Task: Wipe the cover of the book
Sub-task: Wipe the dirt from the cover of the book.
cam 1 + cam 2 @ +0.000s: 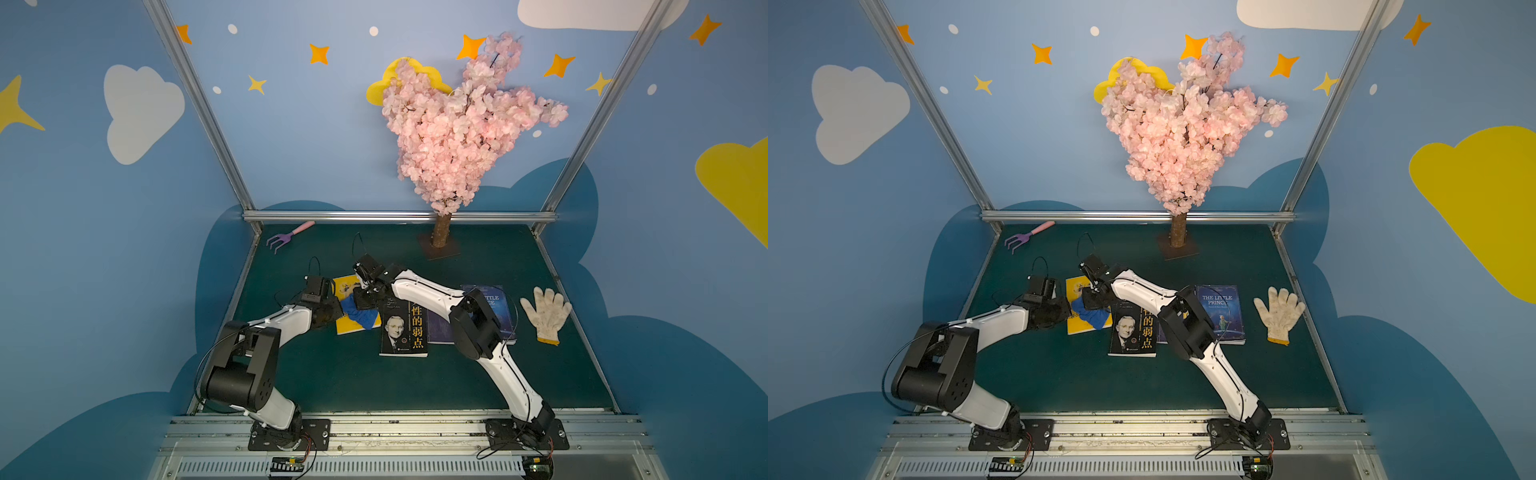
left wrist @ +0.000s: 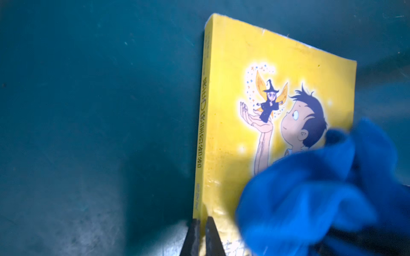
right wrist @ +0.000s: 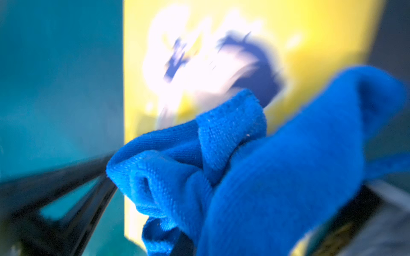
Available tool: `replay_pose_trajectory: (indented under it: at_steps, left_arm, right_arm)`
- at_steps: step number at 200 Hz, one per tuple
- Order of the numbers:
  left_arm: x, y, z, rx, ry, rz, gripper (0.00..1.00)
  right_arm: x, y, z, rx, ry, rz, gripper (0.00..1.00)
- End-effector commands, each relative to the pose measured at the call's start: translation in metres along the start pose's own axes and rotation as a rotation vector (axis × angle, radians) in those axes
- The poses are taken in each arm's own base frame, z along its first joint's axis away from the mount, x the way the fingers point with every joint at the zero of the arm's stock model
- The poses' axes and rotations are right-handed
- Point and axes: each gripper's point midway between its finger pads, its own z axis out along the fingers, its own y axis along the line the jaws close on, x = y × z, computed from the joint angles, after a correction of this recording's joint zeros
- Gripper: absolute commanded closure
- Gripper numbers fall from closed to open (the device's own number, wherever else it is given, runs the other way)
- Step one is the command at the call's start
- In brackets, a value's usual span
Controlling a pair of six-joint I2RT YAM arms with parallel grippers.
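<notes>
1 cloth [image 1: 360,318] in R gripper [image 1: 362,301], on book [image 1: 346,326].

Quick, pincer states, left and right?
Left pincer: shut, tips at the spine edge of the yellow book; a grip cannot be told.
Right pincer: shut on the blue cloth.

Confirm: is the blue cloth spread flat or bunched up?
Bunched: the blue cloth shows crumpled folds, gathered at the right gripper over the yellow book.
</notes>
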Motion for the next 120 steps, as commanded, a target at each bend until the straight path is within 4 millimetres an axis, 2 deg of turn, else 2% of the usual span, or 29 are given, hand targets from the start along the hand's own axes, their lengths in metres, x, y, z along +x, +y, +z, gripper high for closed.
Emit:
replay_pose_trajectory:
  at_steps: [1, 19, 37, 62, 82, 102, 120]
  left_arm:
    - [0.035, 0.0, 0.009, 0.023, 0.134, 0.008, 0.91]
    - [0.036, 0.0, 0.009, 0.025, 0.137, 0.008, 0.91]
    - [0.035, -0.001, 0.009, 0.027, 0.136, 0.008, 0.91]
    - [0.035, -0.003, 0.008, 0.036, 0.134, 0.008, 0.92]
    - [0.036, -0.003, 0.008, 0.038, 0.137, 0.008, 0.92]
    - [0.034, -0.006, 0.009, 0.05, 0.137, 0.007, 0.92]
    - [0.034, -0.007, 0.009, 0.055, 0.139, 0.005, 0.92]
  right_arm:
    - [0.049, -0.035, 0.03, 0.137, 0.19, 0.021, 1.0]
    - [0.024, -0.041, 0.031, 0.142, 0.146, 0.052, 1.0]
    - [-0.003, -0.053, 0.042, 0.134, 0.094, 0.12, 1.0]
    - [-0.036, -0.055, 0.056, 0.058, 0.031, 0.227, 1.0]
    - [-0.052, -0.056, 0.061, 0.031, -0.029, 0.239, 1.0]
    - [-0.048, -0.052, 0.062, 0.028, -0.017, 0.243, 1.0]
    - [-0.023, -0.045, 0.063, 0.042, 0.063, 0.237, 1.0]
